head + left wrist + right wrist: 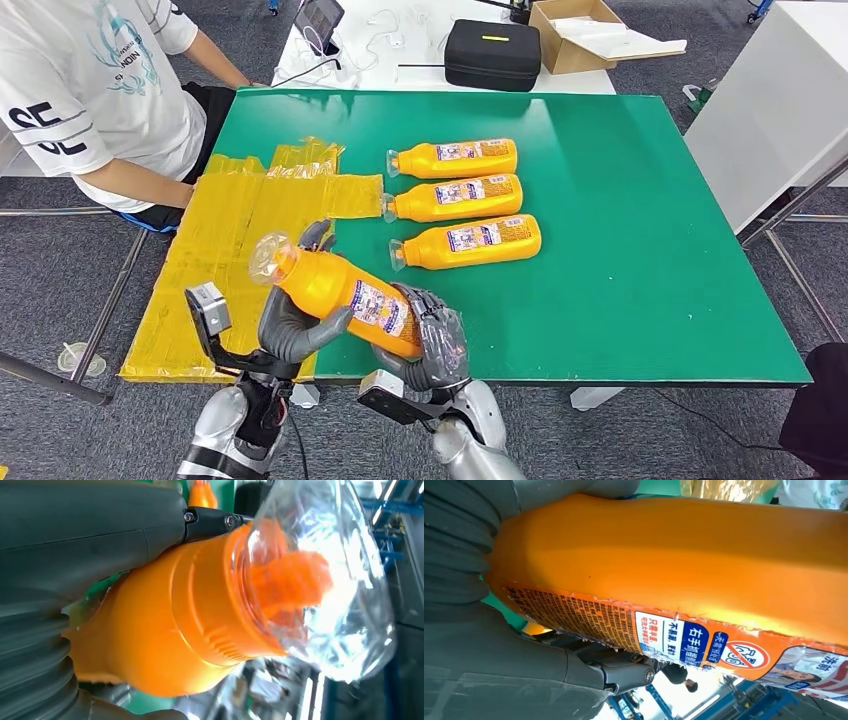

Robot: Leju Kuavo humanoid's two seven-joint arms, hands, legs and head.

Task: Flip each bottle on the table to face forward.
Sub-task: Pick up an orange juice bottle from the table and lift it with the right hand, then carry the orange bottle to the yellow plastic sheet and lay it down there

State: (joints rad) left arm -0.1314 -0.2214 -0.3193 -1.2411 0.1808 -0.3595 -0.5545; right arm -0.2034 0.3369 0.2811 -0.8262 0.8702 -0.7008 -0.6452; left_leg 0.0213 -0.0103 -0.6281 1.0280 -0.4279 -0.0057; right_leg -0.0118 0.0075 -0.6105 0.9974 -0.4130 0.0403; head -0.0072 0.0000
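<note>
Both hands hold one orange bottle (345, 290) above the table's near left edge. My left hand (295, 325) grips its neck end, close behind the clear cap (268, 255). My right hand (435, 345) wraps the base end, below the label. Up close, the left wrist view has the orange shoulder (185, 615) and clear cap (325, 580), and the right wrist view has the body and label (684, 640). Three more orange bottles (455, 158) (457, 197) (470, 241) lie in a column on the green table (640, 230), caps to the left, labels up.
Yellow plastic sheets (250, 230) cover the table's left part. A person in a white shirt (90, 90) sits at the far left corner. Beyond the green table are a black case (492, 52) and a cardboard box (580, 32). A white cabinet (780, 100) stands right.
</note>
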